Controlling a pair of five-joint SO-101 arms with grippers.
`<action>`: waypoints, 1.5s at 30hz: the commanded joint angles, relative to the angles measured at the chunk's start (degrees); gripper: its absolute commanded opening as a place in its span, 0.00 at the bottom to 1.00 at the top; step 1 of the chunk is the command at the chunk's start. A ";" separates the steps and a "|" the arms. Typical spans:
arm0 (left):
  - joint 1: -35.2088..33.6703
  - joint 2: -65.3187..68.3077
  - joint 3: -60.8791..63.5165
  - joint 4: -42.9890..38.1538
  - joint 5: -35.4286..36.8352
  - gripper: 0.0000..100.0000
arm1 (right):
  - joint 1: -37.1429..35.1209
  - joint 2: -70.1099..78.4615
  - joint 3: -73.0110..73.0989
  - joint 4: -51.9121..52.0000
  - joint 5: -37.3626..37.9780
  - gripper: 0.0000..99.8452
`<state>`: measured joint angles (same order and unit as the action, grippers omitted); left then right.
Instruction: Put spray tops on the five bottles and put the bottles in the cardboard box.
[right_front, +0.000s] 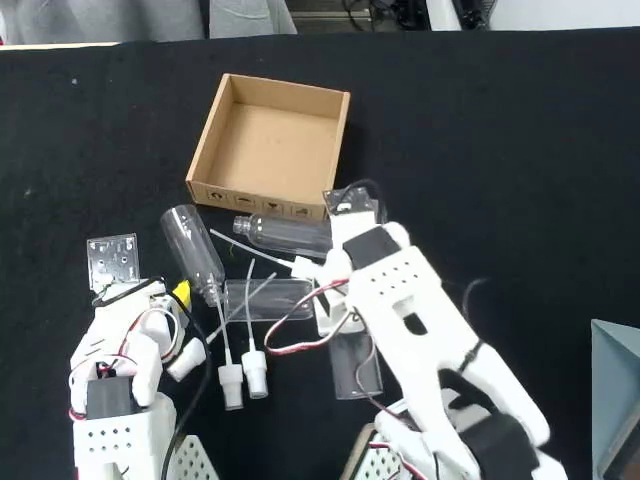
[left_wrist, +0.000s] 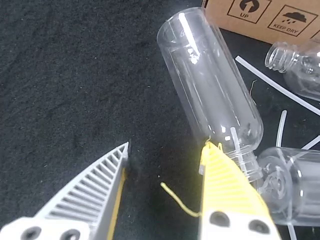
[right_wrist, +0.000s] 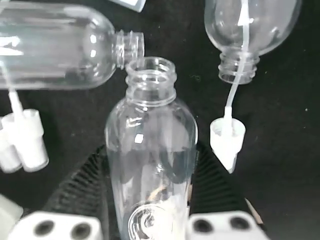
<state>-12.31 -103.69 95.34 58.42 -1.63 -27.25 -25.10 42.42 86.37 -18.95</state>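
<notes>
My right gripper (right_wrist: 150, 150) is shut on a clear bottle (right_wrist: 150, 130) with no top, its open neck pointing away from the wrist. Beside it lie two more open bottles (right_wrist: 50, 50) (right_wrist: 250, 25) and a white spray top (right_wrist: 227, 140). My left gripper (left_wrist: 166, 146) is open over bare cloth, its yellow finger (left_wrist: 225, 185) next to the neck of a lying bottle (left_wrist: 210, 85). In the high view the left gripper (right_front: 170, 305) is at the front left. Several bottles (right_front: 195, 250) (right_front: 285, 235) (right_front: 268, 298) lie before the cardboard box (right_front: 205, 150). Three spray tops (right_front: 231, 385) (right_front: 255, 375) lie close by.
The right arm (right_front: 400, 290) stretches over the table's middle, covering part of another bottle (right_front: 355, 370). A fourth spray top (right_front: 300, 265) with its long tube lies near the box front. Black cloth (right_front: 520, 150) covers the table. A grey object (right_front: 615, 390) stands at the right edge.
</notes>
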 joint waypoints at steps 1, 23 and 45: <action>-0.40 -0.62 -1.10 -1.23 -0.44 0.22 | 1.76 -5.85 -3.65 2.02 2.02 0.03; -0.40 -0.62 -1.01 -1.23 -0.44 0.22 | 1.76 -25.10 -3.47 1.85 5.45 0.03; -0.40 -0.62 -1.01 -1.23 -0.44 0.22 | 1.85 -37.85 3.74 -13.27 5.45 0.03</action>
<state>-12.31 -103.69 95.34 58.42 -1.63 -27.34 -60.18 45.23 77.14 -14.02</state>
